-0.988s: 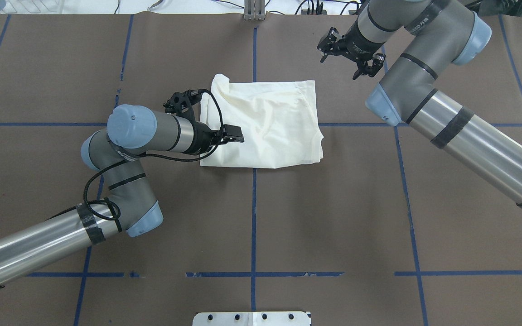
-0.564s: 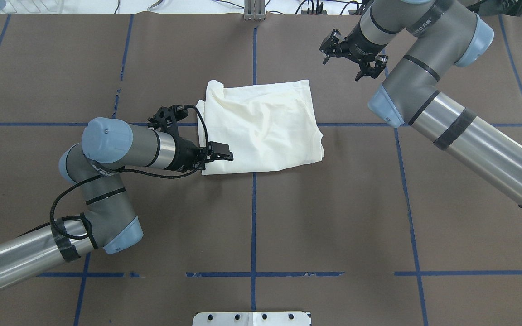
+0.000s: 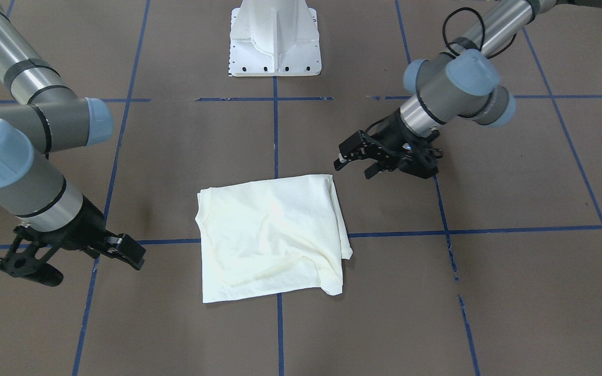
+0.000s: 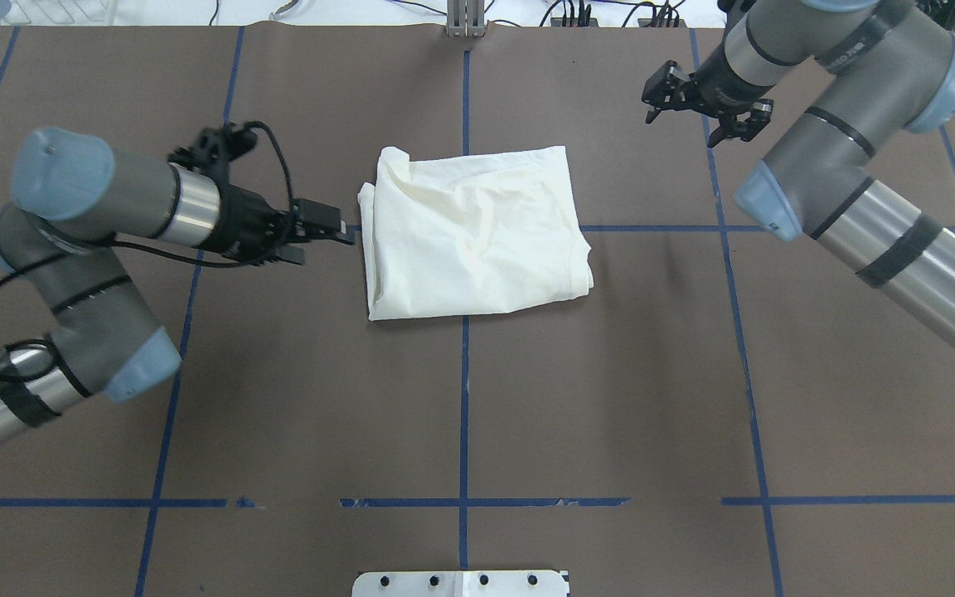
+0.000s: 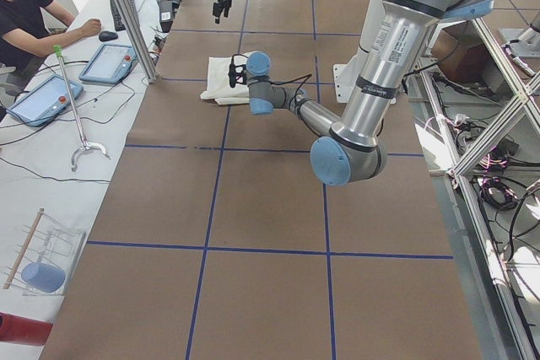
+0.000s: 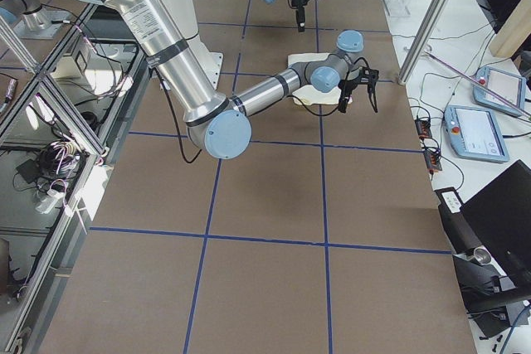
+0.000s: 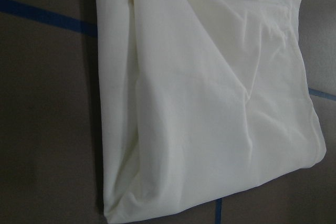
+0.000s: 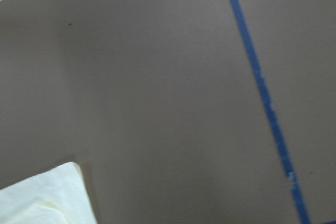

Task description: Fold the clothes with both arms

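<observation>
Lying folded mid-surface (image 4: pixel 610 373): shirt (image 4: pixel 473 236) | left jaws open, empty, just left of it | right jaws wide, empty, far right | fold looks done; next likely only withdrawing both arms.

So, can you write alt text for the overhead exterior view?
A cream-white T-shirt, folded into a rough rectangle, lies on a brown table with blue grid lines. The open left gripper is close beside its left edge; the open right gripper is farther off.
</observation>
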You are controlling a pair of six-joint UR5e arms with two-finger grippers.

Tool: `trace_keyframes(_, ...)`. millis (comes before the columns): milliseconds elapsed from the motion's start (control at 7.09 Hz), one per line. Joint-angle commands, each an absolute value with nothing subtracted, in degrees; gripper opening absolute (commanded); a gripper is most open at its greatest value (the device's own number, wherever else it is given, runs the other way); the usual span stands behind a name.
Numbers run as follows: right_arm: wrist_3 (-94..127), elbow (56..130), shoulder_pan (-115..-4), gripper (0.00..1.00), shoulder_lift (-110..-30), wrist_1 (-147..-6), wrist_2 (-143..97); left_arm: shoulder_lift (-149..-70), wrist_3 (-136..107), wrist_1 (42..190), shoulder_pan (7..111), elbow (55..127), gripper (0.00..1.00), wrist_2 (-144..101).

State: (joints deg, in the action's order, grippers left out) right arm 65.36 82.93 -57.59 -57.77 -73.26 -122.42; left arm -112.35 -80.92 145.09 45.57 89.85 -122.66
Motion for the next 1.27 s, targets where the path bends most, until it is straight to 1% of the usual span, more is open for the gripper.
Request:
trace_keyframes(0, 42.83, 88.84, -64.04, 1.00, -65.97, -81.87, -122.52, -102.09, -62.86, 144.76, 57.26, 91.32, 1.00, -124.80)
trace_keyframes(141, 32.01, 89.21, -68.25, 1.00, -69.92, -84.09, -122.95, -96.99, -51.88, 144.06, 63.57, 91.32, 1.00, -124.89)
trace_keyframes(282, 23.90, 89.21, -71.95, 1.00, -74.40, -84.20, -124.79, -94.68, -40.20, 137.79, 69.90, 91.75, 1.00, -125.15)
trace_keyframes(423, 15.90, 89.21, -76.85, 1.00, -79.49, -84.03, -128.55, -92.74, -22.24, 129.55, 76.14, 91.67, 1.00, -125.07)
trace_keyframes(564, 6.34, 88.95, -81.60, 1.00, -84.76, -84.02, -131.89, -92.46, -4.83, 119.37, 82.81, 91.84, 1.00, -125.07)
trace_keyframes(706, -1.50, 89.38, -86.52, 1.00, -89.77, -84.11, -133.14, -92.63, 7.78, 110.31, 86.62, 92.02, 1.00, -125.33)
trace_keyframes(847, -1.76, 89.38, -87.62, 1.00, -92.70, -83.42, -133.76, -88.98, 13.65, 109.78, 88.14, 93.59, 1.00, -126.81)
trace_keyframes(988, -2.54, 91.39, -88.76, 1.00, -93.33, -83.41, -133.77, -88.16, 13.19, 110.65, 87.98, 91.95, 1.00, -126.74)
trace_keyframes(1129, -2.64, 91.41, -89.03, 1.00, -93.43, -83.41, -133.25, -86.76, 13.53, 111.96, 88.24, 89.50, 1.00, -125.17)
